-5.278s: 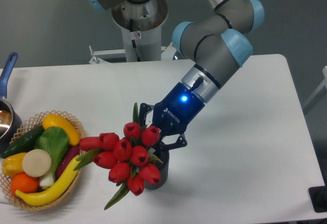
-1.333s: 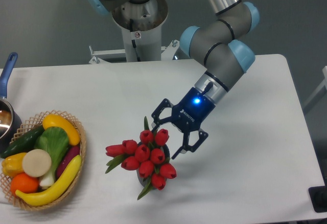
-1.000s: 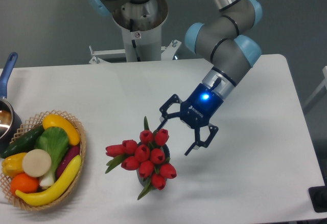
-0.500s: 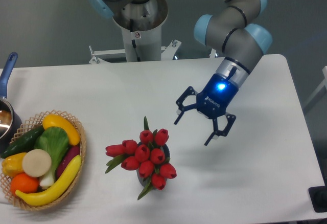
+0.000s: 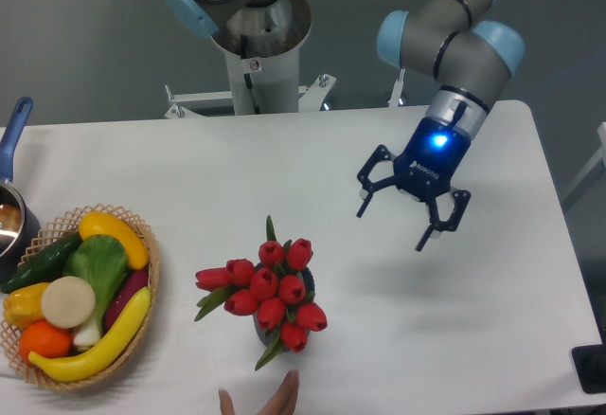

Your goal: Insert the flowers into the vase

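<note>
The red tulips (image 5: 268,292) stand upright in the dark vase (image 5: 261,330), whose body is mostly hidden under the buds and leaves, at the table's front centre. My gripper (image 5: 391,229) is open and empty, hanging above the table well to the upper right of the bunch, apart from it.
A wicker basket (image 5: 147,244) of fruit and vegetables sits at the front left. A blue-handled pot (image 5: 13,208) stands at the far left edge. A person's fingertips (image 5: 270,401) show at the bottom edge just below the vase. The arm's base (image 5: 256,31) stands behind the table.
My gripper let go of the tulips, which now stand in the vase, and has moved up and to the right, away from them. Fingertips have appeared at the bottom edge.
</note>
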Action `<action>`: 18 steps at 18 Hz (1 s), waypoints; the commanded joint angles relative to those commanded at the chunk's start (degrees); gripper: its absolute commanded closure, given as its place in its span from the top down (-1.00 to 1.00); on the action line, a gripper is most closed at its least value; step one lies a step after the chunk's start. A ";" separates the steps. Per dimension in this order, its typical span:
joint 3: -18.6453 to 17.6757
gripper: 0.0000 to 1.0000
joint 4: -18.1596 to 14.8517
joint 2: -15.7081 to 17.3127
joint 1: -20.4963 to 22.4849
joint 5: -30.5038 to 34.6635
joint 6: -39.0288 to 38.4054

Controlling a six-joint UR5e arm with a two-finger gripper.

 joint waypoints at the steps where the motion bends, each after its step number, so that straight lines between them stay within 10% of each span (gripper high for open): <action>1: 0.09 1.00 0.00 0.26 0.09 2.20 0.00; 18: 2.63 1.00 -3.75 2.64 -1.14 38.24 7.91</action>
